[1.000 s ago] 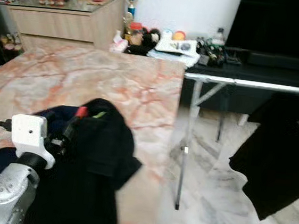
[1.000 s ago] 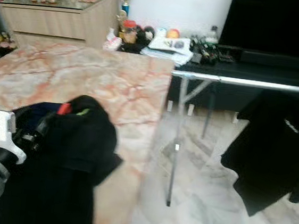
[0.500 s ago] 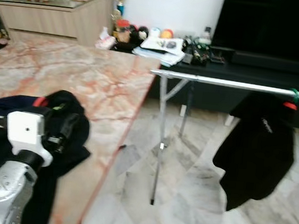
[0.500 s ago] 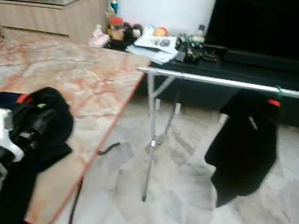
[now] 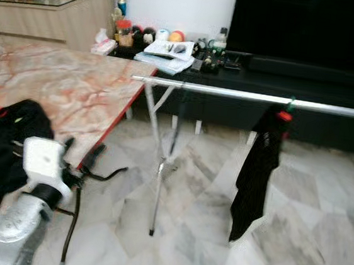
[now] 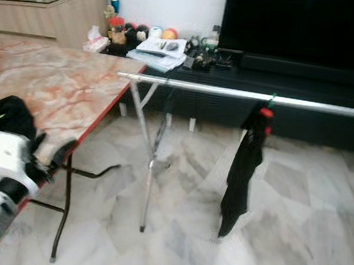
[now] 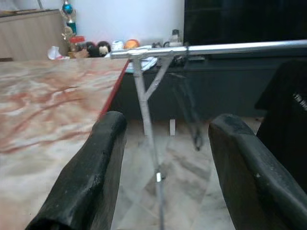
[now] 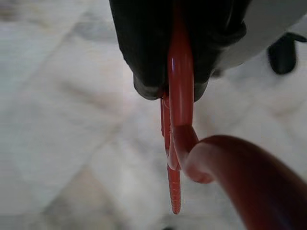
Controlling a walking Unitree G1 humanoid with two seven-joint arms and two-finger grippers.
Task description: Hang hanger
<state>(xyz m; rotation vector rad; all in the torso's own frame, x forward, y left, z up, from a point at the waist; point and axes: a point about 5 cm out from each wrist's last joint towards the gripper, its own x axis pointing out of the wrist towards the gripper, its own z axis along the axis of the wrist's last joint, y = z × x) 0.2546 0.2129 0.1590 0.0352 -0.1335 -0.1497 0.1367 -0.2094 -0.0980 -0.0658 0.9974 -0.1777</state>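
**Red hanger pinched in my right gripper, rail ahead**

My right gripper (image 8: 170,88) was closed tight on a red hanger (image 8: 180,124); through my right wrist camera its black fingers (image 8: 139,48) squeezed the plastic between them, and the curved red hook swept out close to the lens. Pale marble floor (image 8: 57,120) lay below it.

My left gripper (image 7: 163,167) was raised in front of me with its two fingers (image 7: 91,177) spread wide apart and nothing between them. It hovered just past the edge of the marble-topped table (image 5: 61,89), near the table's black leg (image 5: 74,223). A heap of dark clothes (image 5: 2,139) lay on the table at my left, beside my silver left arm (image 5: 18,223).

Ahead stood a silver clothes rail (image 5: 232,94), its bar running across from the table corner toward my right. One black garment (image 5: 255,172) already hung from the bar on a hanger with a green top (image 5: 285,112). The rail's upright (image 5: 156,149) stood on the marble floor (image 5: 308,209) between the table and the garment.

Behind the rail ran a low black unit with clutter on it (image 5: 173,47), a large dark screen (image 5: 314,30) above it, and a wooden sideboard (image 5: 56,12) at the far left.
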